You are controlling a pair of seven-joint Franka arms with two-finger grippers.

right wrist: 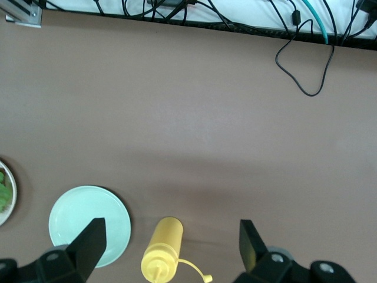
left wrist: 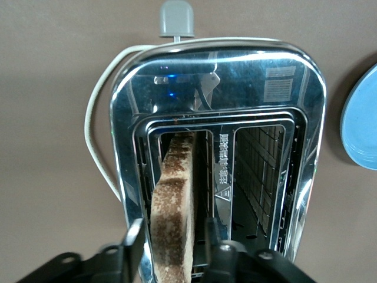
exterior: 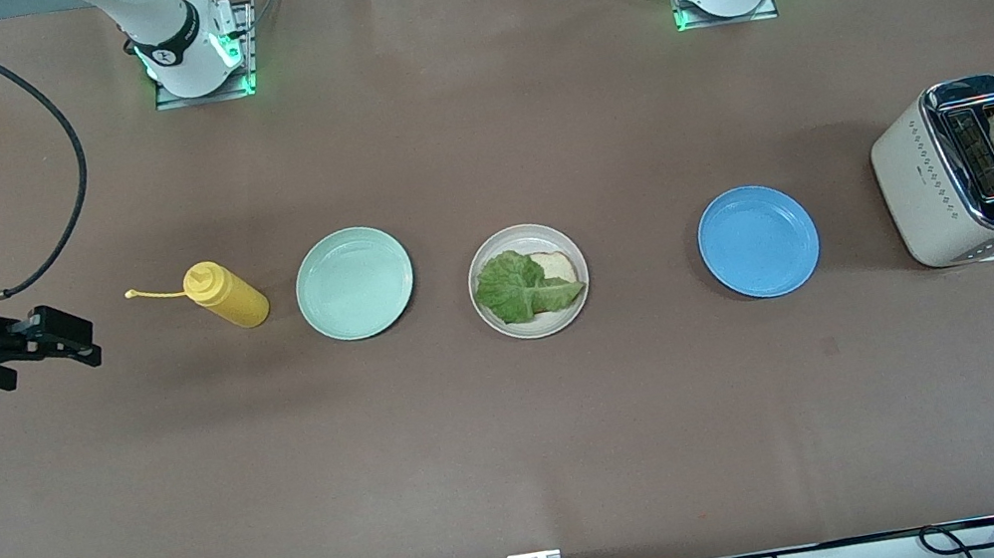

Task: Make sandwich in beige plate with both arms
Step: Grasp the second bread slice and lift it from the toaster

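Sandwich-building stands at fetching the top bread slice (left wrist: 172, 206): left gripper (left wrist: 171, 239) fingers are still closing around it in the toaster (exterior: 969, 175), needing a straight lift toward the beige plate (exterior: 528, 281), while the waiting right gripper (right wrist: 171, 242) hangs wide over the surface near the yellow bottle (right wrist: 160, 250).

Desk (exterior: 523, 436) dull brown. Beige plate (exterior: 492, 317) off-white, centre of frame; on it crinkly green lettuce (exterior: 513, 286), pale tan bread (exterior: 555, 263). Mint green plate (exterior: 354, 283), blue plate (exterior: 758, 240), yellow bottle (exterior: 227, 293). Toaster (exterior: 929, 176) cream with chrome top. Toast (left wrist: 172, 212) mottled brown. My tools black.
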